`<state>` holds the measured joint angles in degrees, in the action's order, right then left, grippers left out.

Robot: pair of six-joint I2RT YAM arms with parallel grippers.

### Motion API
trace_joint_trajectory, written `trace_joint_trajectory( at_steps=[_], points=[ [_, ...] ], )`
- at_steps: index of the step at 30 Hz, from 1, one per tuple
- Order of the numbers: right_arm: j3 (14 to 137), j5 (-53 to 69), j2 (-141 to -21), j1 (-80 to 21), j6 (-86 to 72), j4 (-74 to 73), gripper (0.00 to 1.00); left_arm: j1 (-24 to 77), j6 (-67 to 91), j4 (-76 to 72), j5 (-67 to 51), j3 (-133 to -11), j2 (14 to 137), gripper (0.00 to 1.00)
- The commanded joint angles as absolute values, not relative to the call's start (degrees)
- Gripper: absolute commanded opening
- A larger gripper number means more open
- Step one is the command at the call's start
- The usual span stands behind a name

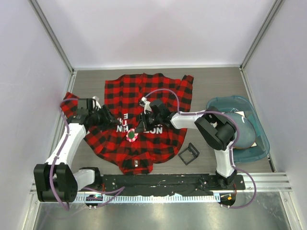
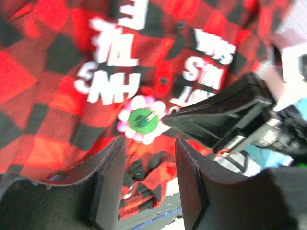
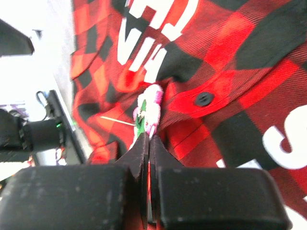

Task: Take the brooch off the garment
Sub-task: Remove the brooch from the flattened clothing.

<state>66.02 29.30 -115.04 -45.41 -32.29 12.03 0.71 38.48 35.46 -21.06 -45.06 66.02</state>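
The red-and-black check shirt (image 1: 144, 96) lies spread on the table, white lettering on its check. The brooch (image 1: 131, 136) is a small pink-and-white flower with a green disc showing at its middle, sitting just below the lettering. My right gripper (image 1: 138, 129) is shut on the brooch's edge; in the right wrist view the brooch (image 3: 149, 111) stands edge-on at the closed fingertips (image 3: 140, 146) against the shirt (image 3: 230, 72). My left gripper (image 1: 111, 119) is open over the shirt, left of the brooch. In the left wrist view the brooch (image 2: 142, 120) lies just beyond the open gripper (image 2: 149, 179).
A black square frame (image 1: 189, 154) lies on the table right of the shirt's hem. A teal basin (image 1: 254, 143) stands at the right edge, behind the right arm. A black rail (image 1: 168, 182) runs along the near edge. White walls enclose three sides.
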Motion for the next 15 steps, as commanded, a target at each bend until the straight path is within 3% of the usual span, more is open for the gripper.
trace_joint_trajectory(
  at_steps=[1,7,15],
  points=[
    [65.0,38.9,-107.4,-42.7,-34.1,14.9,0.01,0.4,33.1,27.2,-35.4,-51.0,68.6,0.50],
    [61.2,47.7,-101.1,-38.4,-34.0,14.8,0.01,0.4,37.7,20.0,-47.3,-52.7,73.6,0.51],
    [56.9,53.9,-91.2,-32.6,-36.7,15.9,0.01,0.5,55.2,-12.2,-57.5,-42.3,72.2,0.56]
  ],
)
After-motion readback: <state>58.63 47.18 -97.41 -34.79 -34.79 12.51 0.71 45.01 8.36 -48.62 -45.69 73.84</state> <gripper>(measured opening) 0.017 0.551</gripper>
